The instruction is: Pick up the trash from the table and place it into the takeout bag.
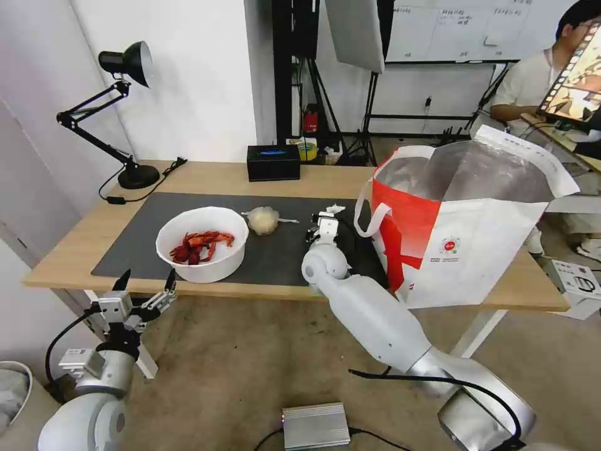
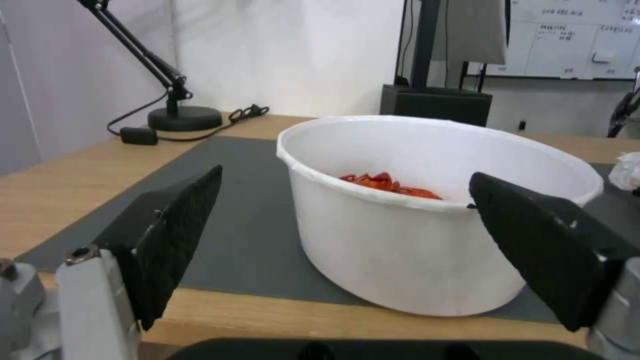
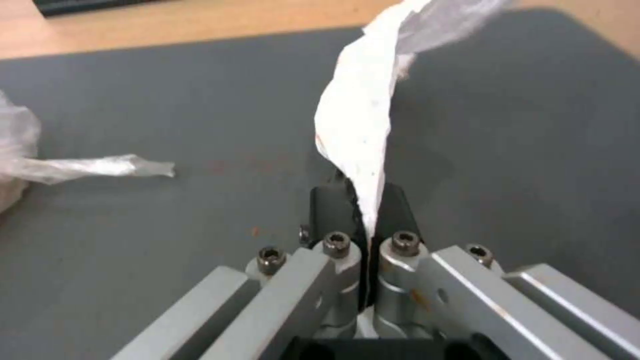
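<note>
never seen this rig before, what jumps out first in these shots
The big white and red takeout bag stands open at the table's right end. Beside it, over the dark mat, the right gripper pinches a white tissue. The left gripper waits open before the bowl of crayfish shells.

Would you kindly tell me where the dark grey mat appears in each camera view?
Head view: grey mat across the table centre, under the bowl.
Left wrist view: beneath the bowl, spreading beside it.
Right wrist view: background behind the right gripper and its tissue.
Shared landmark: light wood table edge bordering it.
</note>
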Available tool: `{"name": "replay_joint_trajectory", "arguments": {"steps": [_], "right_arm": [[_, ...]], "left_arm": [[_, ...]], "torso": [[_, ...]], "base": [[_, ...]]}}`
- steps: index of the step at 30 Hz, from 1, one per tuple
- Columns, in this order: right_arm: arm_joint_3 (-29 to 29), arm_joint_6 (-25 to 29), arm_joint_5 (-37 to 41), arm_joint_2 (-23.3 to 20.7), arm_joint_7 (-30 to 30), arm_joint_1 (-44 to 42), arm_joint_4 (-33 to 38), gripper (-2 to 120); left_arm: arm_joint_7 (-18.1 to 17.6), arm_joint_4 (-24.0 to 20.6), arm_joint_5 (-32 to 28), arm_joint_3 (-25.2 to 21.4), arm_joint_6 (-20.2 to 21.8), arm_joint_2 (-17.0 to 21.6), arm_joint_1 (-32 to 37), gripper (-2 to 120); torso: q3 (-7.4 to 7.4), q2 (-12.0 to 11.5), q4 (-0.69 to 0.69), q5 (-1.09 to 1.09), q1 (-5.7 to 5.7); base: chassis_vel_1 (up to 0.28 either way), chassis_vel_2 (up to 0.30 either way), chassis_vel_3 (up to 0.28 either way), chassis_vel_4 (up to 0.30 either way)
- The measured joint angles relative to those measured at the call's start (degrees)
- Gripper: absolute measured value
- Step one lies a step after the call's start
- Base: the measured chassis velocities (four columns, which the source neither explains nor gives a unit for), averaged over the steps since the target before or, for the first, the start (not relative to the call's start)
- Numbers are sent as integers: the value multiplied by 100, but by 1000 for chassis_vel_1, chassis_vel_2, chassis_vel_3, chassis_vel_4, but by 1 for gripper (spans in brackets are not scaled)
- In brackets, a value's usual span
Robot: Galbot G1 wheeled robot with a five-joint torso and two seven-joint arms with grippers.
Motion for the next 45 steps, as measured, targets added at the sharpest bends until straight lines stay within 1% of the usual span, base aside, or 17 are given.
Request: {"name": "replay_joint_trajectory", "arguments": {"steps": [8, 12, 14, 15, 16, 18, 20, 22, 23, 27, 29, 33, 36, 37, 40, 43, 45], "right_arm": [[-27, 299, -365, -180, -368, -143, 218, 0], [-112, 701, -727, -422, -811, -300, 519, 0], [-123, 765, -796, -458, -883, -324, 559, 0], [-147, 975, -954, -564, -1080, -395, 687, 0], [-147, 975, -954, -564, -1080, -395, 687, 0], [-153, 1221, -1163, -652, -1271, -524, 871, 0], [-152, 1257, -1206, -662, -1297, -544, 893, 0], [-129, 1718, -1876, -817, -1718, -849, 1172, 0], [-129, 1718, -1876, -817, -1718, -849, 1172, 0], [-119, 2085, -2373, -1051, -2068, -1174, 1535, 0], [-29, 2335, -2693, -1245, -2326, -1507, 1825, 0], [64, 2473, -2875, -1411, -2520, -1797, 2081, 0], [345, 2771, -3212, -1782, -2864, -2380, 2590, 0], [345, 2771, -3212, -1782, -2864, -2380, 2590, 0], [746, 3017, -3525, -2046, -3164, -2931, 3003, 0], [885, 3133, -3662, -2151, -3249, -3145, 3152, 0], [1264, 3453, -3982, -2328, -3396, -3609, 3414, 0]], "left_arm": [[0, 11, 7, 9, -3, -1, -8, 100], [1, 33, 14, 43, -5, -11, -15, 100], [1, 35, 16, 45, -5, -12, -16, 100], [1, 38, 18, 47, -5, -14, -15, 100], [1, 38, 18, 47, -5, -14, -15, 100], [2, 38, 19, 52, -6, -1, -6, 100], [2, 37, 18, 52, -6, 5, -4, 100], [0, 13, 18, 33, -6, 65, 2, 100], [0, 13, 18, 33, -6, 65, 2, 100], [0, -6, 17, 26, -6, 87, 7, 100], [0, -6, 12, 18, -4, 95, 8, 100], [-1, -3, 9, 16, -3, 114, 9, 100], [-2, 16, -13, 19, 0, 202, -5, 100], [-2, 16, -13, 19, 0, 202, -5, 100], [-2, 44, -20, 67, 1, 270, -10, 100], [-1, 62, -21, 86, 1, 293, -11, 100], [-1, 93, -20, 131, 1, 314, -15, 100]], "torso": [[0, 0, 1, 0, 0], [-1, 0, 0, -1, 0], [-1, 0, 0, -1, 0], [-1, 0, -1, -2, 0], [-1, 0, -1, -2, 0], [-1, 0, -1, -1, 0], [-1, 0, -1, -2, 0], [-1, 0, 0, -1, 0], [-1, 0, 0, -1, 0], [-2, 0, -1, -1, 0], [-2, 0, 0, -1, -1], [-2, 0, 0, -1, -1], [-2, 1, -1, 0, -1], [-2, 1, -1, 0, -1], [-2, 0, -1, -1, -1], [-2, 1, -2, 0, -1], [-2, 1, -1, -1, -1]], "base": [[0, 0, 0, 0], [0, 0, 0, 0], [0, 0, 0, 0], [0, 0, 0, 0], [0, 0, 0, 0], [0, 0, 0, 0], [0, 0, 0, 0], [0, 0, 0, 0], [0, 0, 0, 0], [0, 0, 0, 0], [0, 0, 0, 0], [0, 0, 0, 0], [0, 0, 0, 0], [0, 0, 0, 0], [0, 0, 0, 0], [0, 0, 0, 0], [0, 0, 0, 0]]}}
